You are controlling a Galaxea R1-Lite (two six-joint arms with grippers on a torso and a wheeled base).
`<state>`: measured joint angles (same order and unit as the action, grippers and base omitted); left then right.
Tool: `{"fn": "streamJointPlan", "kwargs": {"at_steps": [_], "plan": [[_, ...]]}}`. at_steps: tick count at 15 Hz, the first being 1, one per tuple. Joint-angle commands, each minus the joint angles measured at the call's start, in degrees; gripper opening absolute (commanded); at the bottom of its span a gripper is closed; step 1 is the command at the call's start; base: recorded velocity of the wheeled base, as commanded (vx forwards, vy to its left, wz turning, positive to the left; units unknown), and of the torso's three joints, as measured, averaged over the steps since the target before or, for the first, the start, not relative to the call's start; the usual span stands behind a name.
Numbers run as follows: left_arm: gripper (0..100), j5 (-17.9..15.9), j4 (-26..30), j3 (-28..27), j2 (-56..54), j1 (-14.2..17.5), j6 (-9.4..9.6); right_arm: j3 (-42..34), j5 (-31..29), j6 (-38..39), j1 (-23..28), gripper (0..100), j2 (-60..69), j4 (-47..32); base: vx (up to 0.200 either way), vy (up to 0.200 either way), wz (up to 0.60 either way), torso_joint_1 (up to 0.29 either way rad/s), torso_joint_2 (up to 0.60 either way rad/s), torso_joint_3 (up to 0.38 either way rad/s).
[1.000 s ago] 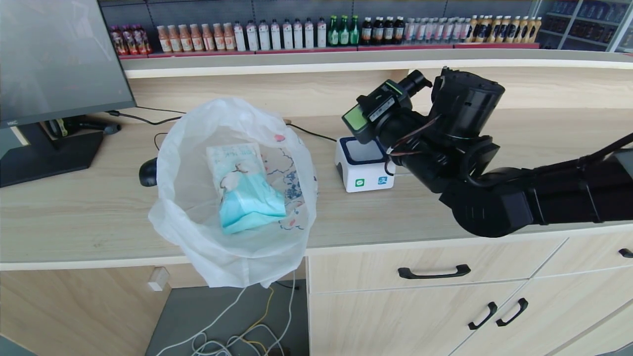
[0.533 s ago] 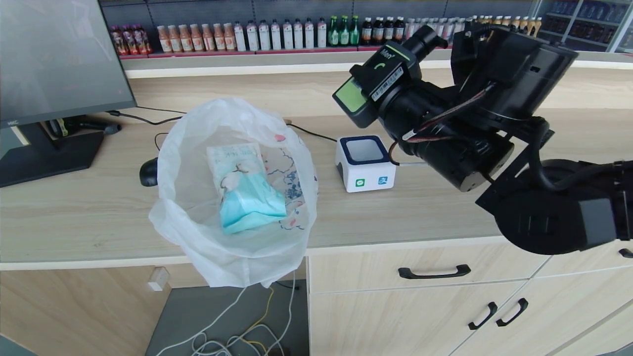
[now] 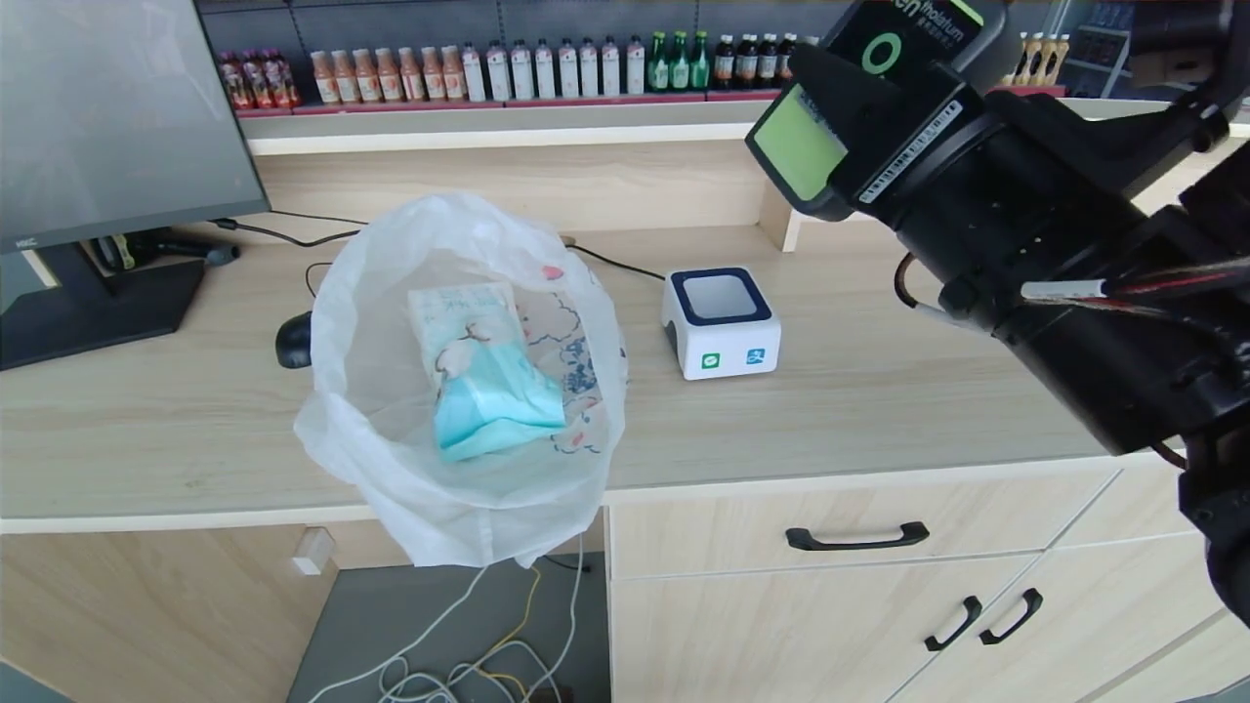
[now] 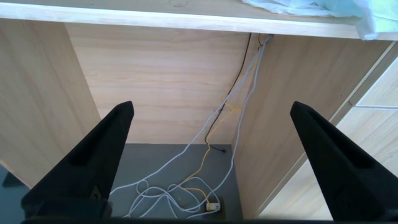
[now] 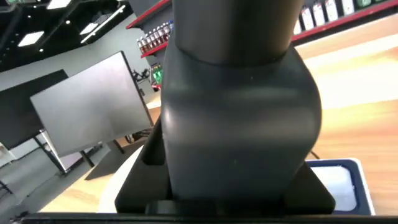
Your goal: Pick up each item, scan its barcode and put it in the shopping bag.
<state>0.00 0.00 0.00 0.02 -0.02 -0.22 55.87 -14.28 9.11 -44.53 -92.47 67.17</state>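
Note:
My right gripper (image 3: 962,161) is shut on a black container (image 3: 879,107) with a green end face and a white barcode strip, held high above the counter, to the right of the scanner. The same dark container (image 5: 236,124) looms close in the right wrist view, with the scanner (image 5: 339,180) below it. The white scanner (image 3: 721,322) with a dark-rimmed window stands on the counter. Left of it, the translucent shopping bag (image 3: 361,391) stands open with a blue-and-white packet (image 3: 479,376) inside. My left gripper (image 4: 208,168) hangs open below the counter edge, with nothing between its fingers.
A monitor (image 3: 107,117) stands at the counter's left, and a black mouse (image 3: 291,342) lies beside the bag. Bottles line the back shelf (image 3: 635,63). Drawers (image 3: 859,537) sit under the counter, and loose cables (image 3: 459,664) lie on the floor.
My right arm has lifted the black container up and to the right, away from above the scanner and closer to the head camera. The bag and scanner have not moved.

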Motion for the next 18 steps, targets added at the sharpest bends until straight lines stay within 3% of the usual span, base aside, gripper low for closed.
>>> {"fn": "streamJointPlan", "kwargs": {"at_steps": [1,3,6,12,14,18], "plan": [[100,0.0,0.0,0.0,0.0,-0.1,-0.04,-7.1,0.1,-5.8,-0.2,0,2.0,6.0,0.000,0.000,0.00,0.000,0.00,0.000],[100,0.0,0.0,0.0,0.0,0.0,-0.04,-17.1,0.0,-10.0,0.0,0,1.9,14.6,0.000,0.000,0.00,0.000,0.00,0.000],[100,0.0,0.0,0.0,0.0,0.0,-0.04,-24.4,0.3,-14.4,1.2,0,2.1,18.6,0.000,0.000,0.00,0.000,0.00,0.000],[100,0.0,0.0,0.0,0.0,0.0,-0.04,-28.4,7.2,-18.6,2.3,0,2.2,20.5,0.000,0.000,0.00,0.000,0.00,0.000],[100,0.0,0.0,0.0,0.0,-0.1,-0.04,-31.8,8.5,-18.2,8.5,0,0.9,21.2,0.000,0.000,0.00,0.000,0.00,0.000],[100,0.0,0.0,0.0,0.0,0.0,-0.31,-32.8,8.3,-16.9,8.9,0,0.9,22.8,0.000,0.000,0.00,0.000,0.00,0.000]]}}
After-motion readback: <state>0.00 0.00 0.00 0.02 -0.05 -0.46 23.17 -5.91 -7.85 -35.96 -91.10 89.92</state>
